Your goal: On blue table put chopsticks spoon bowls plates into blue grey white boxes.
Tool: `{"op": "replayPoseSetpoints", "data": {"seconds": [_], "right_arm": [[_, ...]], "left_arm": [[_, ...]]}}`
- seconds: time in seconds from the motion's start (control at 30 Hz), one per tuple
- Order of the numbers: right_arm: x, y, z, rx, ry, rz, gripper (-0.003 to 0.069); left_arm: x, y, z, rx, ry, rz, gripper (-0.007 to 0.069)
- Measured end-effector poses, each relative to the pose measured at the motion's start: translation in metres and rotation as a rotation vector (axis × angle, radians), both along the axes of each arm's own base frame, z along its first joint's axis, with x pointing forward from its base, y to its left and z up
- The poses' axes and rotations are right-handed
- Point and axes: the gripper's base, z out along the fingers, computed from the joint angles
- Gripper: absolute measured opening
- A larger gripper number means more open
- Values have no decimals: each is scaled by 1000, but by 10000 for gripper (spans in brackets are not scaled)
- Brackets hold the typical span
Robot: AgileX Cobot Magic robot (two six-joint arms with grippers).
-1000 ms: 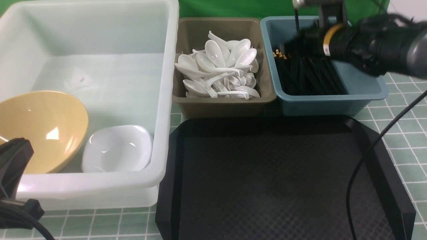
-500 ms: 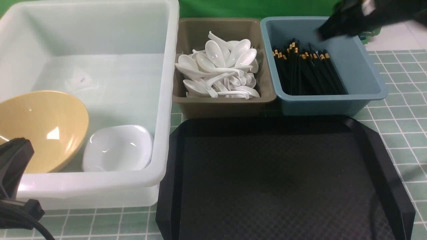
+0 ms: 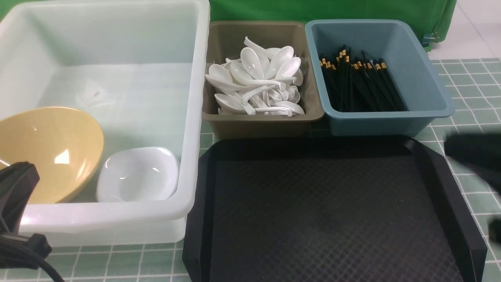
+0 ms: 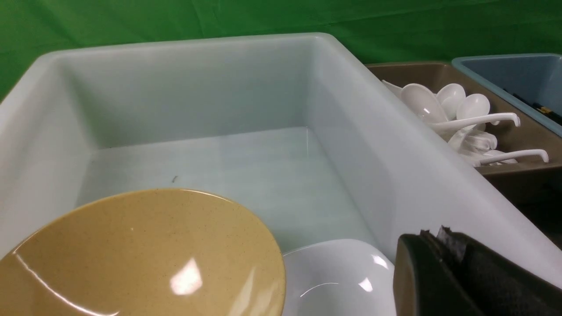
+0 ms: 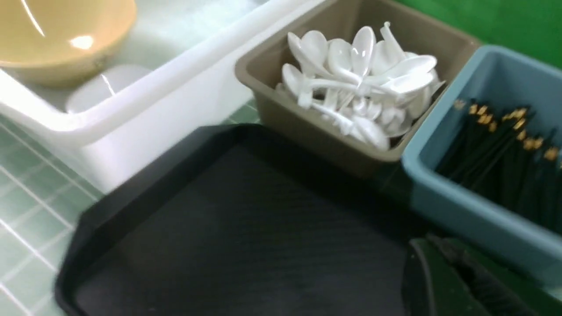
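A: Where were the chopsticks [image 3: 362, 84]?
B: In the blue box [image 3: 424, 84], lying front to back, far ahead of the right pincer [image 5: 472, 281], which was nearer them than the left one

A: Were the pincers holding anything?
B: No, both were shut tight and empty

The teal-green tiled tabletop [image 3: 465, 78] carries 3 bins, white tub [image 3: 117, 231], grey-brown bin [image 3: 262, 127], slate-blue bin [image 3: 375, 125], plus a black tray [image 3: 321, 211].

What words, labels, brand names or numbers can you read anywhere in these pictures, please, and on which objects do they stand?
None can be read.
The gold bands on the chopsticks carry no lettering that shows.
The faint mark on the floor of the white tub is too small and pale to read.
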Motion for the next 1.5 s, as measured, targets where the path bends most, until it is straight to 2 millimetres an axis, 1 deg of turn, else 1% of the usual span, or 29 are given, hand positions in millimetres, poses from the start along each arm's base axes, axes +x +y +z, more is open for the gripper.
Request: {"op": "replayPoseSetpoints", "data": {"seconds": [0.03,0.07,0.13,0.17,0.23,0.4,0.47,0.57,0.7,0.77,0.8,0.9,0.97,1.07,1.2,1.5], "right_arm": [[-8,-5,-19,30,2,-2,36],[-17,-11,-33,57,-14,-1,36],[-34,-23,-53,121,-63,3,36],[-40,-27,-62,140,-82,5,36],[-50,-34,-71,176,-131,10,36],[-64,-44,-86,228,-213,14,36],[-66,-47,-93,213,-258,8,36],[-63,-49,-102,168,-297,-56,36],[-57,-59,-115,110,-305,-300,36],[-54,-66,-126,85,-292,-432,36],[-54,-66,-126,84,-294,-440,36],[-52,-71,-136,75,-274,-532,36],[-52,-72,-137,83,-270,-548,37],[-53,-72,-143,96,-195,-560,38],[-54,-72,-151,64,-113,-561,40],[-54,-72,-151,61,-107,-561,46]], "left_arm": [[0,0,0,0,-1,0,2],[0,0,0,0,-1,0,2],[0,0,0,0,-1,0,2],[0,0,0,0,-1,0,2],[0,0,0,0,-1,0,2],[0,0,0,0,-1,0,2],[0,0,0,0,-1,0,2],[0,0,0,0,-3,0,2],[0,0,0,0,-3,0,2],[0,0,0,0,-3,0,2],[0,0,0,0,-3,0,2],[0,0,0,0,-3,0,2],[0,0,0,0,-3,0,2],[0,0,0,0,-3,0,2],[0,0,0,0,-3,0,2],[0,0,0,0,-3,0,2]]}}
